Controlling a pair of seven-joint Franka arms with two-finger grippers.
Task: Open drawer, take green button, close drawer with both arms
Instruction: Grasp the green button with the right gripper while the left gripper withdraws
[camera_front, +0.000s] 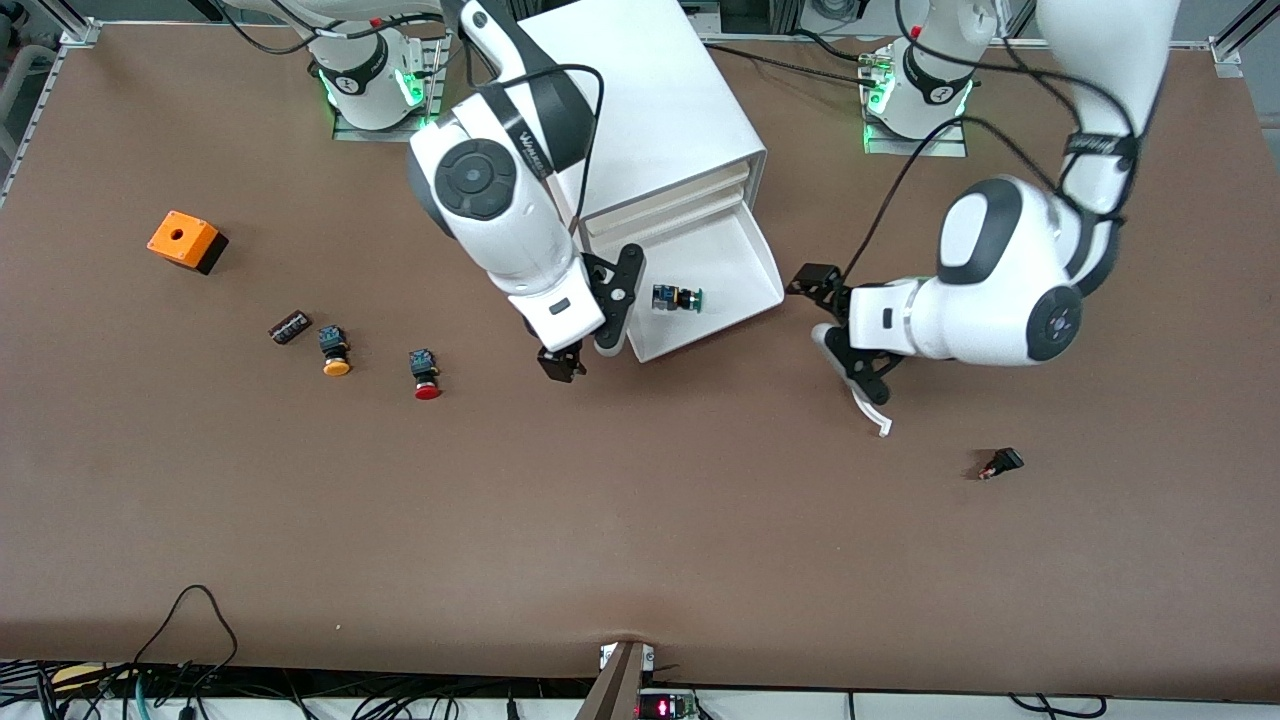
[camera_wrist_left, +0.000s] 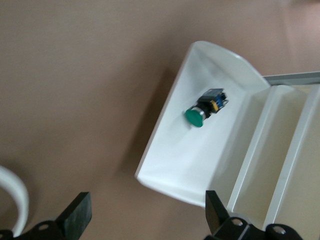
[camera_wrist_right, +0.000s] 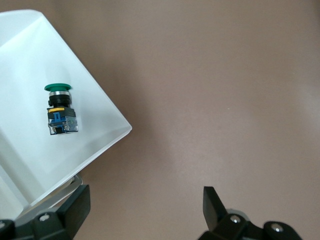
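Observation:
The white cabinet (camera_front: 650, 90) stands between the arm bases. Its bottom drawer (camera_front: 712, 338) is pulled out toward the front camera. The green-capped button (camera_front: 677, 298) lies on its side in the drawer. It shows in the left wrist view (camera_wrist_left: 202, 111) and in the right wrist view (camera_wrist_right: 60, 111). My right gripper (camera_front: 585, 352) is open and empty over the table, at the drawer's front corner toward the right arm's end. My left gripper (camera_front: 812, 310) is open and empty, beside the drawer's corner toward the left arm's end.
An orange box (camera_front: 185, 240), a small black part (camera_front: 288, 327), a yellow-orange-capped button (camera_front: 334, 352) and a red-capped button (camera_front: 425, 375) lie toward the right arm's end. A small black piece (camera_front: 1000, 463) lies toward the left arm's end, nearer the front camera.

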